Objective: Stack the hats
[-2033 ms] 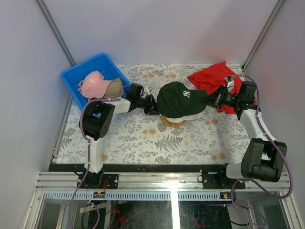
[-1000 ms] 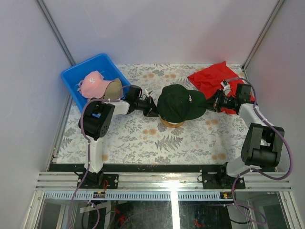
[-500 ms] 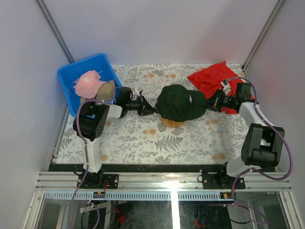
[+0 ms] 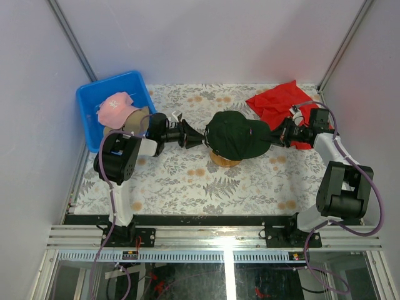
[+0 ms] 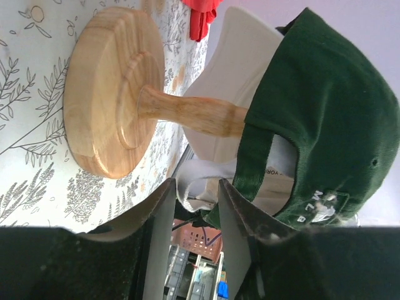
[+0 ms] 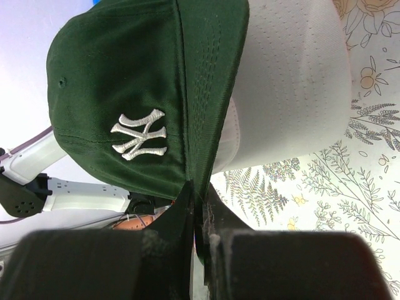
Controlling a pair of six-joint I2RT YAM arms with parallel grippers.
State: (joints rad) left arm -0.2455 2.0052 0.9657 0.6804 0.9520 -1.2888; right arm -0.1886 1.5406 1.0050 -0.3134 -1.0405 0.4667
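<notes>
The green cap (image 4: 234,134) sat on the stand (image 4: 224,161) mid-table, right gripper (image 4: 277,136) clamped on its brim, left gripper (image 4: 201,136) parted behind; releasing the brim appeared due next.

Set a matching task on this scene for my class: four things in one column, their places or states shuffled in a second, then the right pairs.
Things
1. green cap
2. pink cap
3. red cloth
4. right gripper

Places or states
A. in the blue bin
B. shut on the green cap
C. on the wooden stand
D. on the table, far right corner

Pairs: 1-C, 2-A, 3-D, 4-B
</notes>
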